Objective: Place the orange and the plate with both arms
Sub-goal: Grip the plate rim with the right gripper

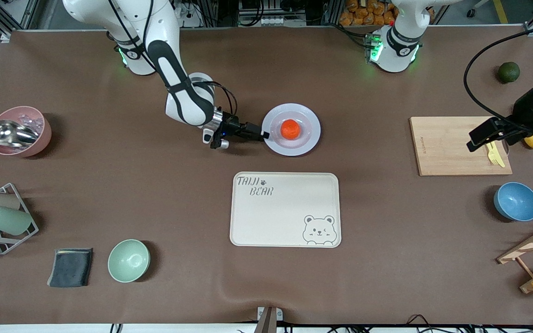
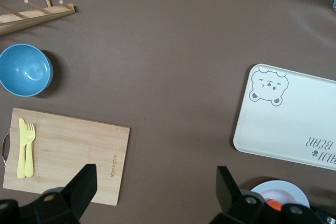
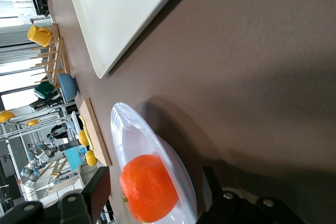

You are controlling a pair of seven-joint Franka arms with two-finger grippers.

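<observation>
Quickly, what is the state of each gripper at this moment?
Left gripper: open, holding nothing, over the cutting board.
Right gripper: open, fingers at the rim of the plate, which carries the orange.

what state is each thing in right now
orange: resting in the plate's middle
plate: flat on the table, right tool at its rim
right tool: open, fingers astride the plate's rim
left tool: open, empty, over the cutting board
tray: empty
</observation>
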